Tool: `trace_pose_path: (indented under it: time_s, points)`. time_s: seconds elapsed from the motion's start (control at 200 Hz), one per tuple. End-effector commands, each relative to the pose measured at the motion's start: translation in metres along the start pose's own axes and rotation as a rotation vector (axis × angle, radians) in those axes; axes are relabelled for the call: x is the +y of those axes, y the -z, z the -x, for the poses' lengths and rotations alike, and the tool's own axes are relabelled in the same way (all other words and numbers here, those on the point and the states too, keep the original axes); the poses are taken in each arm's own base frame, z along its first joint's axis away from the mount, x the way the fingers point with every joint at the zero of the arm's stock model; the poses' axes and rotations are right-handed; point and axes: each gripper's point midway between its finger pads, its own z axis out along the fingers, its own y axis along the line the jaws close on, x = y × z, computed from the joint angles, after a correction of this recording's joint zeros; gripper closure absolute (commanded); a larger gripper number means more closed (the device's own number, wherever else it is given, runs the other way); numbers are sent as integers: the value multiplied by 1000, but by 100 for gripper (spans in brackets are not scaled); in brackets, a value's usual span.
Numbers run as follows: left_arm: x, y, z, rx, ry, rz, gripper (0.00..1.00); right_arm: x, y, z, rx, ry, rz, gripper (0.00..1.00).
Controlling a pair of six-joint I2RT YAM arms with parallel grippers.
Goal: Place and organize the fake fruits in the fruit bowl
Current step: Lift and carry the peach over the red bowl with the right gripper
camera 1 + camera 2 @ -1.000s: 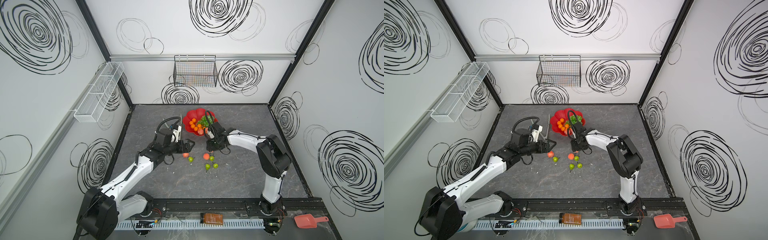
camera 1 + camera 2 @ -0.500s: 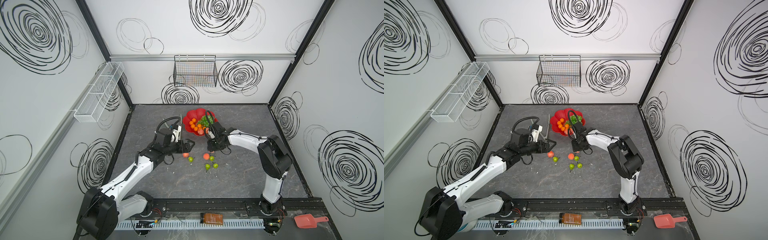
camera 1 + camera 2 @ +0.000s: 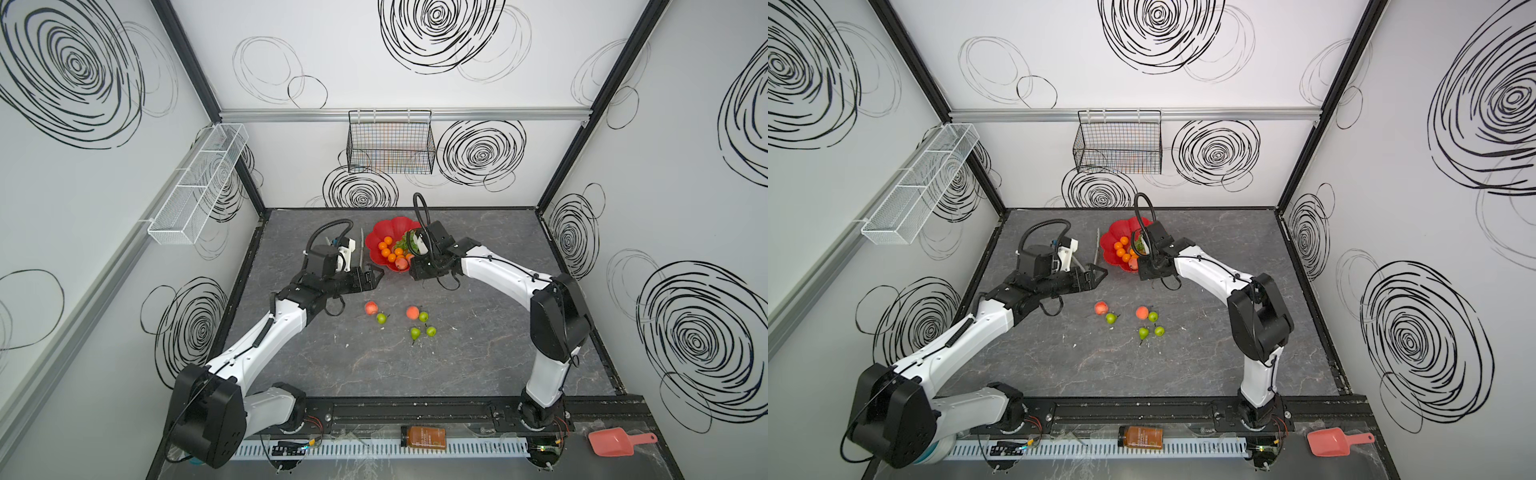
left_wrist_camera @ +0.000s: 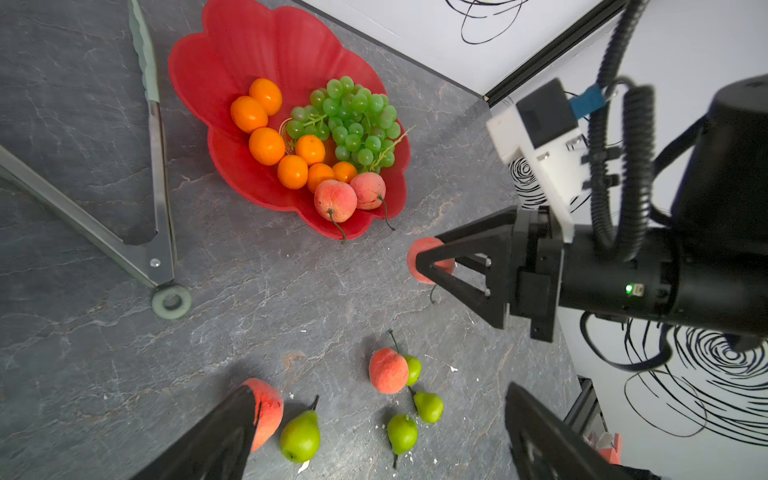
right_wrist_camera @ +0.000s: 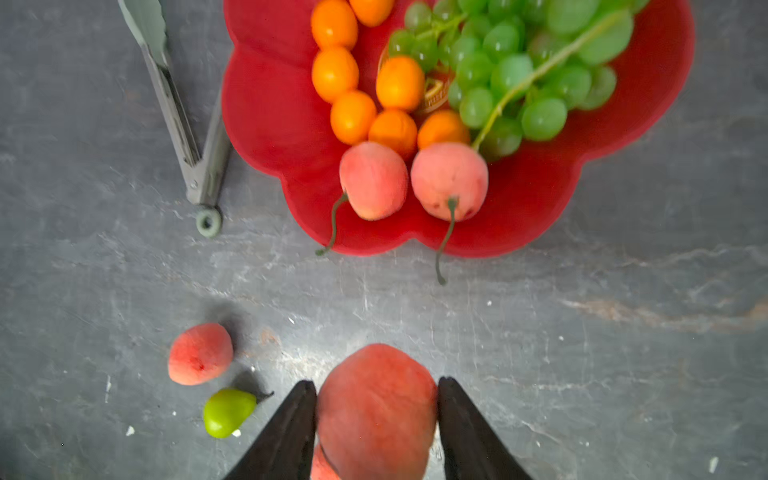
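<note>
Right wrist view: the right gripper (image 5: 376, 384) is clenched on a peach (image 5: 376, 419), with one black finger pressed against each side of the fruit. The gripper holds this fruit above the bare table (image 5: 602, 332), just short of the near rim of the fruit bowl (image 5: 266, 124) and not over it. The red scalloped bowl contains a cluster of orange tangerines (image 5: 334, 74), a bunch of green grapes (image 5: 511, 70) and two further peaches (image 5: 373, 180). These two lie side by side at the near rim, with their stems hanging over the edge. Metal tongs (image 5: 178, 120) lie on the table just beside the bowl. In the left wrist view, the left gripper (image 4: 378, 392) is released. Its fingers stand wide apart, grasp nothing, and hang above the fruit that lies outside the bowl. In both top views, two loose peaches (image 3: 371, 308) and four green pears (image 3: 415, 333) rest on the table between the two arms, well apart from the bowl. One pear sits just beside each loose peach.
</note>
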Motion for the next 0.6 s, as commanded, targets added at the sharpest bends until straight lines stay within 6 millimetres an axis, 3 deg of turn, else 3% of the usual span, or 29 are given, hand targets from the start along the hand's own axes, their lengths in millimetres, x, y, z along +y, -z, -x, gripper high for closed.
trace_pose_path:
  time_s: [0.0, 0.34, 0.595]
  points:
    - [-11, -1, 21, -39, -32, -34, 4, -8, -9, 7, 26, 9, -43, 50]
    - [-9, -10, 33, -40, -24, -46, 4, -20, -38, 35, 47, 93, -123, 52]
    - [-4, -12, 26, -31, -18, -44, 4, -27, -48, 37, 65, 177, -168, 52]
